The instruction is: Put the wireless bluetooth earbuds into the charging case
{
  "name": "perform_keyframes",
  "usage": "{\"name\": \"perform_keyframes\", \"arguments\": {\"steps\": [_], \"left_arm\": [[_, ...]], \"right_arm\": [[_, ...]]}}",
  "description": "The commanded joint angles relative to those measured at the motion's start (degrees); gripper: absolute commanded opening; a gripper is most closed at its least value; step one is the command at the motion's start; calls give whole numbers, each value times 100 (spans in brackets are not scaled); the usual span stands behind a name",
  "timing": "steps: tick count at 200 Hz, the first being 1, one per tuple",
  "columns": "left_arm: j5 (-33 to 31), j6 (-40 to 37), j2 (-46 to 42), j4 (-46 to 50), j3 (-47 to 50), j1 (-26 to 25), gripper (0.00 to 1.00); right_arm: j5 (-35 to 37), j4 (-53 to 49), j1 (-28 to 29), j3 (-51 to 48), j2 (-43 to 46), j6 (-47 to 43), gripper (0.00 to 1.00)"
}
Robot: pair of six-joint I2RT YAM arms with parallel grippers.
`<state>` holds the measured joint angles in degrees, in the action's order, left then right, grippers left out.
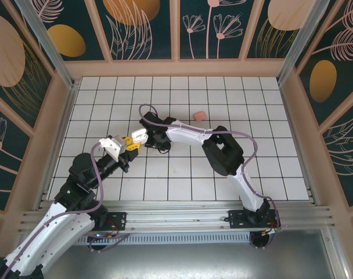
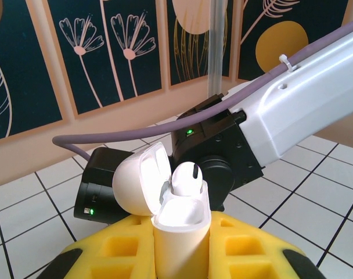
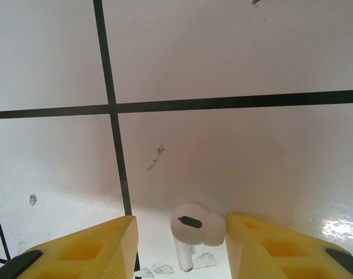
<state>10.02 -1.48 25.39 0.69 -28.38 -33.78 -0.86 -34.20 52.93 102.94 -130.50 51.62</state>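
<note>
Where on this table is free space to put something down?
Bare tiles: right of the pink piece, along the far edge of the table and in its far left corner. Crowded: the middle, where the left gripper, holding the charging case, meets the right gripper.

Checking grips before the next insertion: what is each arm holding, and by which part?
The left fingers clamp the charging case by its lower body. The right fingers flank a white earbud, seemingly not gripping it.
</note>
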Motion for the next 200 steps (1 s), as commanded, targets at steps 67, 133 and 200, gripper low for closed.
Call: {"name": "perform_keyframes", "arguments": {"steps": [67, 133, 200], "left_arm": [[88, -112, -103, -103, 95, -30, 0], [99, -117, -118, -121, 122, -25, 0], [225, -41, -28, -251, 123, -23, 0]], "right_arm": [[344, -717, -15, 554, -515, -142, 36], [511, -1034, -26, 837, -637, -390, 24], [904, -1248, -71, 809, -235, -646, 21]]}}
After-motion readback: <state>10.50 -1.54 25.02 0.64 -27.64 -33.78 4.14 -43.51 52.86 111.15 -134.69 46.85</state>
